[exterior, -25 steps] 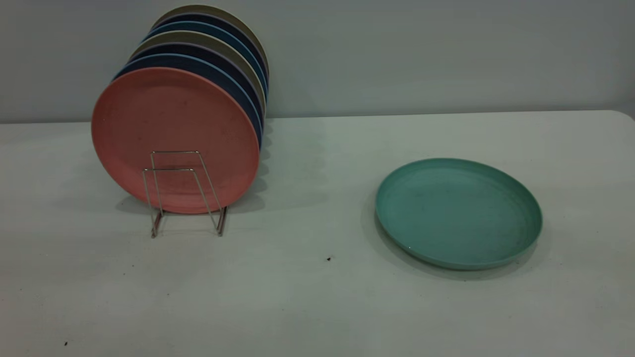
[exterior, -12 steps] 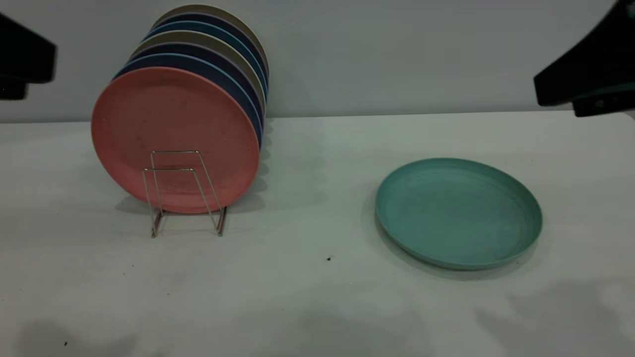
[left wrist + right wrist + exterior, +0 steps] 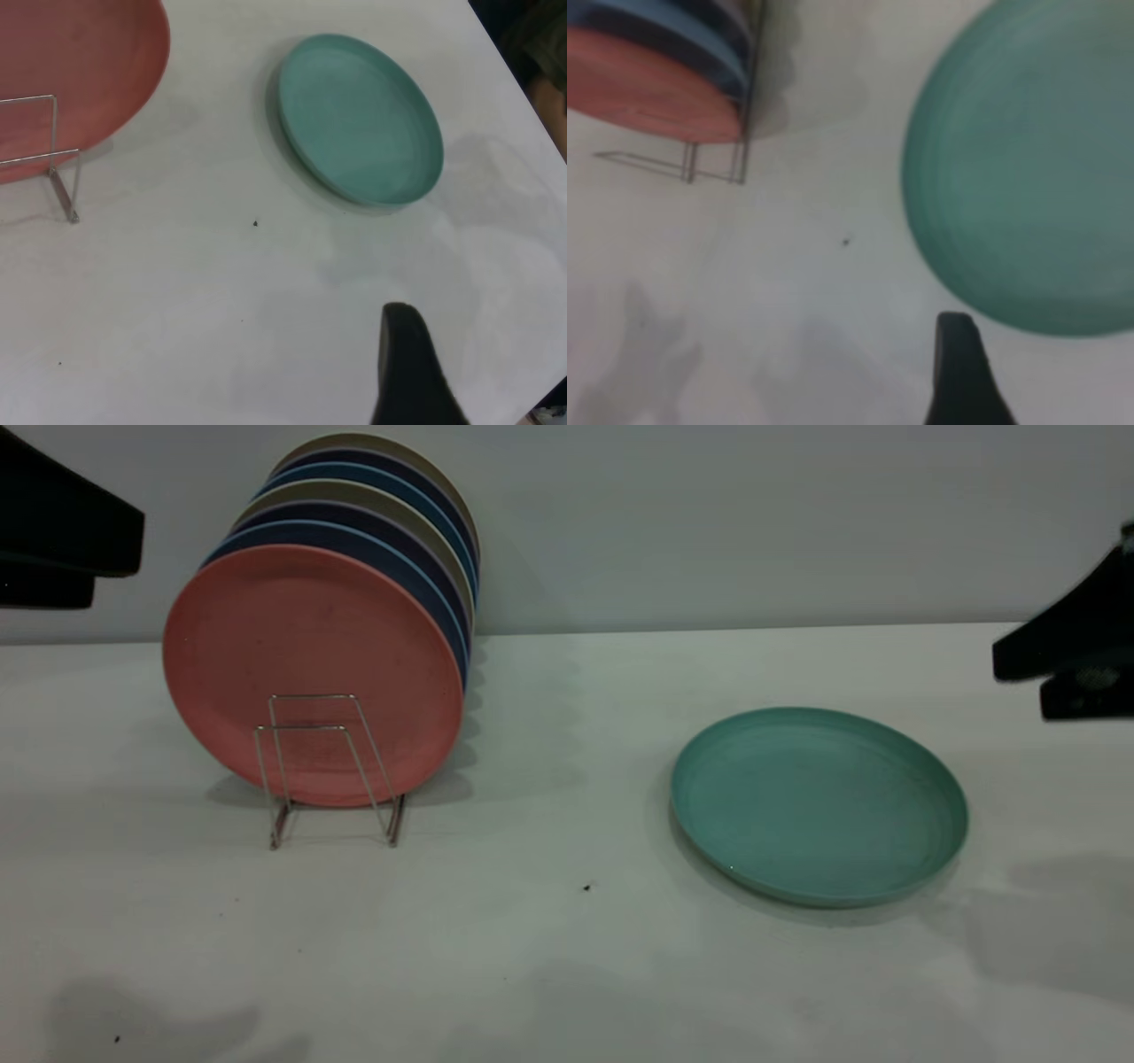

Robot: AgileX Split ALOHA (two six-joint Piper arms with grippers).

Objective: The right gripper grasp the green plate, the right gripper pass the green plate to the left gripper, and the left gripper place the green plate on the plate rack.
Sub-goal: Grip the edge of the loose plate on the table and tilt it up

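Teal-green, the green plate (image 3: 819,806) lies flat on the table (image 3: 549,957), untouched; the right gripper (image 3: 1072,660) hangs beside it — empty, how far open unreadable. Wrist views show one finger each: grasping comes next, needing descent onto the rim.

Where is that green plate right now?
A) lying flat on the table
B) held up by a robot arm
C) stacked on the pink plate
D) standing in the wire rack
A: the green plate lies flat on the table, apart from the plate rack and untouched.
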